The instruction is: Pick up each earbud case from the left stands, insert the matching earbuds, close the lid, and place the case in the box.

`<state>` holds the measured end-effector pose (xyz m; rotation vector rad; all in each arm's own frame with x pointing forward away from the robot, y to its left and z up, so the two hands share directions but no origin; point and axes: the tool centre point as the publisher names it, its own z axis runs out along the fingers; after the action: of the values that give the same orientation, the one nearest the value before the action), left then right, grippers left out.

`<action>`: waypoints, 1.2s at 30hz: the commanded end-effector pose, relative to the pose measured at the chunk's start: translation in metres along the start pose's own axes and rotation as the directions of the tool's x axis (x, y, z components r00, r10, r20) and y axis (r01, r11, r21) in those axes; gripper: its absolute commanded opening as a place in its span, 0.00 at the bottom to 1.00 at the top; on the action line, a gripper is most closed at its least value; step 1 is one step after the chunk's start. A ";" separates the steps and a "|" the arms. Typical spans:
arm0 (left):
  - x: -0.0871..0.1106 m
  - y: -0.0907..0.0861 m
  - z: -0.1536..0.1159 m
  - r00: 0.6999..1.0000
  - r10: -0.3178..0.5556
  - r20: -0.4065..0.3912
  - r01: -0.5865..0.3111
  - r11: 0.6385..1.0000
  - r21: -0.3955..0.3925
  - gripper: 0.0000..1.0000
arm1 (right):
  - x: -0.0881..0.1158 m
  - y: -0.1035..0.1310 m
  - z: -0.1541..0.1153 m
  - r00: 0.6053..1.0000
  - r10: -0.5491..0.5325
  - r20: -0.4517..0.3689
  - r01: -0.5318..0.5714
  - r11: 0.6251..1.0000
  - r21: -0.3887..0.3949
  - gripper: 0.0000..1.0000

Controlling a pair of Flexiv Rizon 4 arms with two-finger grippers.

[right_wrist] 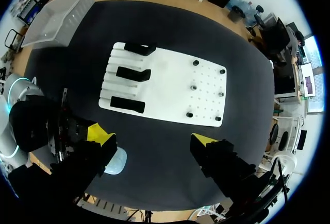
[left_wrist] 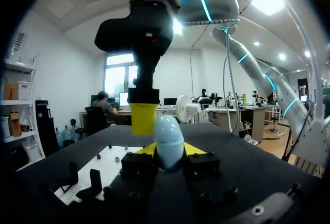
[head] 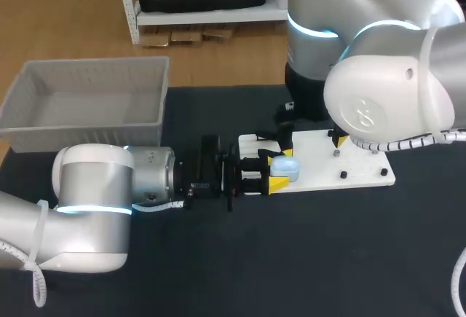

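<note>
Left end effector (left_wrist: 170, 151) is clamped on the small pale blue rounded earbud case (left_wrist: 169, 140). Both yellow tips press its sides and the case stands upright between them, held in the air just off the near edge of the white flat board (right_wrist: 170, 87). The lid looks closed. Right end effector (right_wrist: 152, 139) hangs above with its fingers spread wide and nothing in them. In the left wrist view one of its yellow fingers (left_wrist: 143, 117) sits right behind the top of the case; whether they touch, cannot tell.

Step in hand, as I judge it: the case is off the three black stands (right_wrist: 133, 73), and the lid is shut, so the box comes next.
- The left grip should stay low on the body, below the seam.
- Keep the case upright and motionless while the other arm moves away; a tilt would let it twist out of the pads, since the shell looks smooth and slippery.
- Move the right finger away from the lid slowly, not sideways — a side push would lever the case out of the grip.

Small dark studs (right_wrist: 192, 86) sit on the board; cannot tell if any are earbuds. The grey plastic slatted box (head: 87, 124) waits at the far left of the dark bench (head: 291, 259), well apart from the case.
</note>
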<state>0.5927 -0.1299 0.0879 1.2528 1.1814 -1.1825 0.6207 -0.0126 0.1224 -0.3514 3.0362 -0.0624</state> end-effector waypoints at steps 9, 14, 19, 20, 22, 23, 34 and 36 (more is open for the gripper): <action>0.000 0.001 0.000 1.000 -0.001 0.001 0.001 1.000 0.002 0.00 | 0.004 -0.018 -0.024 0.989 0.008 0.144 -0.002 0.999 -0.039 0.98; 0.000 0.001 0.000 1.000 -0.001 0.001 0.001 1.000 0.002 0.00 | 0.019 -0.027 -0.044 0.969 -0.110 0.221 0.145 0.978 -0.148 1.00; -0.020 0.008 -0.018 1.000 0.025 -0.008 -0.025 0.999 -0.037 0.00 | 0.036 -0.042 -0.059 0.959 -0.121 0.257 0.191 0.944 -0.269 1.00; -0.025 0.010 -0.022 0.999 0.033 -0.009 -0.034 0.998 -0.044 0.00 | 0.038 -0.045 -0.060 0.959 -0.116 0.257 0.189 0.941 -0.279 1.00; -0.035 0.012 -0.031 0.999 0.048 -0.009 -0.048 0.997 -0.059 0.00 | 0.042 -0.048 -0.061 0.963 -0.132 0.234 0.202 0.930 -0.308 1.00; -0.041 0.014 -0.036 0.999 0.053 -0.004 -0.053 0.996 -0.071 0.00 | 0.042 -0.048 -0.061 0.963 -0.132 0.234 0.202 0.930 -0.308 1.00; -0.095 0.045 -0.095 0.992 0.111 -0.053 -0.118 0.983 -0.143 0.00 | 0.042 -0.048 -0.061 0.963 -0.132 0.234 0.202 0.930 -0.308 1.00; -0.102 0.055 -0.108 0.991 0.112 -0.071 -0.123 0.977 -0.172 0.00 | 0.042 -0.048 -0.061 0.963 -0.132 0.234 0.202 0.930 -0.308 1.00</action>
<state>0.6467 -0.0425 0.1749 1.2152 1.1790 -0.9701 0.5871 -0.0664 0.1828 -0.6056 2.7988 0.4517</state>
